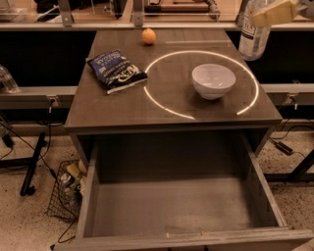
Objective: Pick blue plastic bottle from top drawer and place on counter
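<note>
Clear, thin plastic, light and probably slick: I am gripping the blue plastic bottle [252, 37] high on its body, fingers [274, 10] closed on it, hanging it in the air past the surface's [122, 105] far right edge.

a dark wooden surface [122, 105] marked with a white ring is shown. on it are set a white bowl [213, 81] inside the ring, a blue snack bag [117, 71] to its left and an orange [148, 36] at the rear. the end effector [267, 13] is seen raised by the right rear corner, clamped on the blue plastic bottle [252, 39].
</note>
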`<state>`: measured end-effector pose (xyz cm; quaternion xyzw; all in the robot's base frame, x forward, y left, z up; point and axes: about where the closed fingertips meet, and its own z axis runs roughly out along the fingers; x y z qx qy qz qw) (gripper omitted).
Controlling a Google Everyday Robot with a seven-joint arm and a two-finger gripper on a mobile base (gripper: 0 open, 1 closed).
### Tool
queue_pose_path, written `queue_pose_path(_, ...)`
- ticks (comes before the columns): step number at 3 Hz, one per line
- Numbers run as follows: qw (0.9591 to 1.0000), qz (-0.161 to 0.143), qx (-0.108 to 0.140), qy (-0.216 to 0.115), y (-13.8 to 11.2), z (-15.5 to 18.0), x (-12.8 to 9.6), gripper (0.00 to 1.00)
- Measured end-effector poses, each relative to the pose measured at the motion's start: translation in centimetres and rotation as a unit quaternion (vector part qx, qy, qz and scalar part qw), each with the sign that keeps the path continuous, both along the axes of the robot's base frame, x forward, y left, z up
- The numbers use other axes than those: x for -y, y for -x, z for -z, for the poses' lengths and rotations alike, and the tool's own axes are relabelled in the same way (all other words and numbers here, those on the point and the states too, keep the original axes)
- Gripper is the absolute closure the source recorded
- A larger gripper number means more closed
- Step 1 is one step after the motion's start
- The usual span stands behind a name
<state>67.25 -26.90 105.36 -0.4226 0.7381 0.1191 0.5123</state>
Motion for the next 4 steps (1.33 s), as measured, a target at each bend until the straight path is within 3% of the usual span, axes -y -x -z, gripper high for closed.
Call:
queue_pose_path(1, 0.9993, 0.029, -0.012, -0.022, -2.7, 2.0, 0.8, 1.0)
queue_pose_path(2, 0.9964, 0.059, -0.044, -0.044, -4.7, 5.0, 1.5, 1.0)
queue_pose_path(3, 0.9937, 0.072, -0.063, -0.058, -5.6, 6.9, 2.0, 1.0)
queue_pose_path(4, 0.992, 0.067, -0.073, -0.079, -6.0, 8.9, 2.4, 0.83)
